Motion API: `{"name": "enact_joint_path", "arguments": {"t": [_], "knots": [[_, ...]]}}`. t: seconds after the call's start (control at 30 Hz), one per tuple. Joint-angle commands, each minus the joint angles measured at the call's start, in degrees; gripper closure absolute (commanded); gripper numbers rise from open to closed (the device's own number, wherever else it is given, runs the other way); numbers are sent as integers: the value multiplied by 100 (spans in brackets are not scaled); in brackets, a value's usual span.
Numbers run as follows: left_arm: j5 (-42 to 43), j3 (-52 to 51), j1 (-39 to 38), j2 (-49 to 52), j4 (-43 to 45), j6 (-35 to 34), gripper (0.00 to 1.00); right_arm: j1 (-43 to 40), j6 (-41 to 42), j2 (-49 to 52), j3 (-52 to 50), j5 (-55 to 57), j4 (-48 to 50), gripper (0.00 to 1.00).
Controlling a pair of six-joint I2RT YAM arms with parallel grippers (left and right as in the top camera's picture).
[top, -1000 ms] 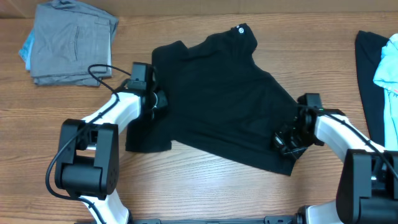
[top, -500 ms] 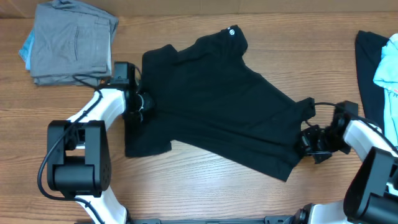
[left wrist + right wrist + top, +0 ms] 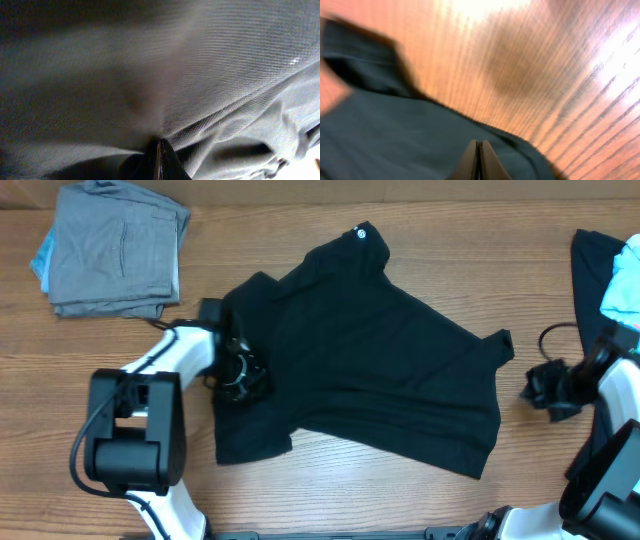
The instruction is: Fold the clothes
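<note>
The black short-sleeved shirt point(image 3: 370, 360) lies spread across the middle of the table, its small white logo point(image 3: 360, 233) at the far collar. My left gripper point(image 3: 242, 376) sits on the shirt's left sleeve area. In the left wrist view the black shirt point(image 3: 200, 75) fills the frame and bunches at my left gripper point(image 3: 159, 159), which is shut on it. My right gripper point(image 3: 535, 385) rests over bare wood just right of the shirt's edge. It is shut and empty; the right wrist view shows the right gripper point(image 3: 479, 150) closed, with the shirt point(image 3: 395, 135) ahead of it.
Folded grey trousers point(image 3: 115, 250) sit at the far left corner on a light blue piece point(image 3: 42, 258). At the right edge lie a black garment point(image 3: 595, 320) and a light blue one point(image 3: 625, 285). The wooden table point(image 3: 330, 480) shows along the front.
My left gripper closed and slid right and toward the front, onto the shirt. My right gripper moved right, off the hem onto wood. The shirt's right side was drawn out to the right.
</note>
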Motion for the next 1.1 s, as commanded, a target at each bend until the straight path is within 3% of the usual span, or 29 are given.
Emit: {"name": "enact_joint_path", "arguments": {"t": [0.0, 0.2, 0.5, 0.87, 1.07], "knots": [[-101, -210, -514, 142, 155, -275, 96, -26, -122, 31, 568, 70, -205, 96], [-258, 0, -931, 118, 535, -422, 96, 601, -1040, 37, 719, -275, -170, 96], [-1008, 280, -734, 118, -9, -420, 92, 1508, -741, 374, 702, 332, -11, 96], [-1982, 280, -2, 118, -660, -367, 83, 1558, -748, 1049, 680, 398, 46, 96], [-1985, 280, 411, 118, -772, -85, 80, 1561, -745, 1117, 424, 573, 254, 96]]}}
